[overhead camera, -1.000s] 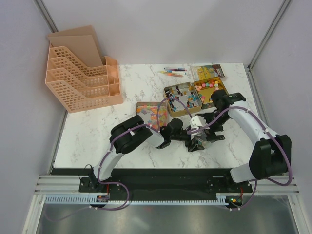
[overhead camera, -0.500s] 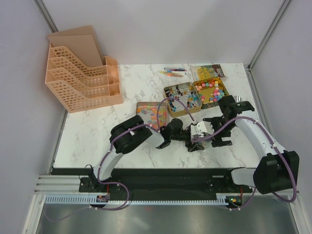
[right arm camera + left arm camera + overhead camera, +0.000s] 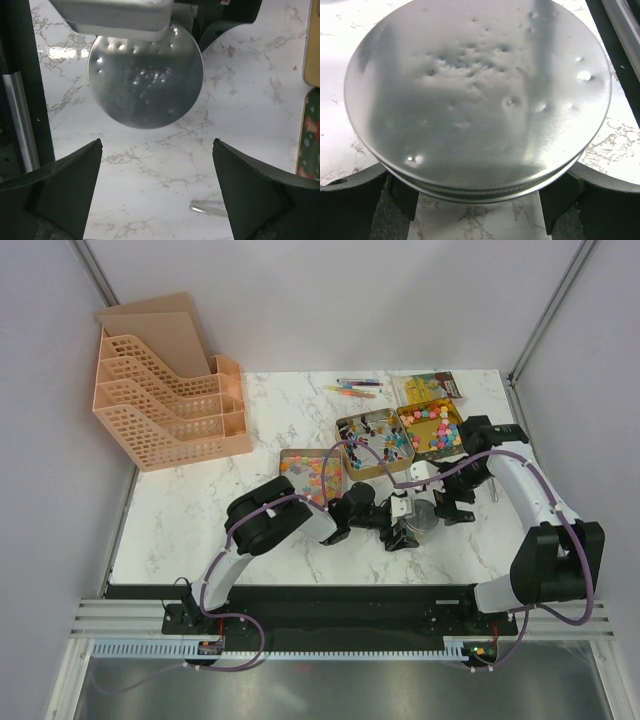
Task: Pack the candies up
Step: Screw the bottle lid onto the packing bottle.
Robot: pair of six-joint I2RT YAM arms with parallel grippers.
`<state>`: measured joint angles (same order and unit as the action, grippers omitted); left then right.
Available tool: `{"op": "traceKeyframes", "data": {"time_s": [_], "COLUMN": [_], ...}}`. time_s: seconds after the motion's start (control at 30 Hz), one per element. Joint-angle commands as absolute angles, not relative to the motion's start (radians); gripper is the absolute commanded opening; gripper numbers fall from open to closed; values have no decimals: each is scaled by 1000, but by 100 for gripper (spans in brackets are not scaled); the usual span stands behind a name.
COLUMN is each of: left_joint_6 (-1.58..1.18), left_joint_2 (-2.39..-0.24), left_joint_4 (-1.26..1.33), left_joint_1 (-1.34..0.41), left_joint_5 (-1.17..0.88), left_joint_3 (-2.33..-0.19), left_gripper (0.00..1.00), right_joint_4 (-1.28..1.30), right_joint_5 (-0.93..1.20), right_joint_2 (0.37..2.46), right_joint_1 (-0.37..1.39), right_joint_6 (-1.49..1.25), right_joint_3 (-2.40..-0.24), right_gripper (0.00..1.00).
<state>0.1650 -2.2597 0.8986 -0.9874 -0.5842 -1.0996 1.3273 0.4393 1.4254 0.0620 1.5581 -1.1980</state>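
The candies (image 3: 312,473) are small multicoloured lumps filling a square tin left of centre. More candies lie in two open tins (image 3: 375,440) (image 3: 432,427) behind it. My left gripper (image 3: 408,530) (image 3: 477,197) is shut on the rim of a round silver tin (image 3: 426,518) (image 3: 475,95) with a dented face. My right gripper (image 3: 452,502) (image 3: 157,150) is open and empty, just right of the round tin (image 3: 145,80), over bare marble. No candy shows in either wrist view.
A peach file rack (image 3: 165,400) stands at the back left. Thin coloured pens (image 3: 355,388) and a patterned lid (image 3: 436,385) lie at the back. A small shiny sliver (image 3: 207,207) lies on the marble between my right fingers. A tin edge (image 3: 313,45) shows at right.
My right gripper has drawn back from the round silver tin, swinging right and then towards the back. The tin now shows uncovered. The left arm has not moved.
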Motion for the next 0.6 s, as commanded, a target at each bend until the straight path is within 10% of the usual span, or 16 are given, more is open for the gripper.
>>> {"op": "traceKeyframes", "data": {"time_s": [0.0,0.57], "left_joint_6": [175,178], "left_joint_2": [-2310,-2306], "left_joint_4": [667,666], "left_joint_1": [-965,-965], "left_joint_5": [-545,-541], "left_joint_3": [-1055,-1051], "left_gripper": [2,2], "right_joint_4": [1457,1459], "right_joint_5": [538,520], "right_joint_2": [1462,1565], "right_joint_1": [72,155], "right_joint_6": [1670,1954], "right_joint_3": [-1214,-1247], "right_gripper": [98,98]}}
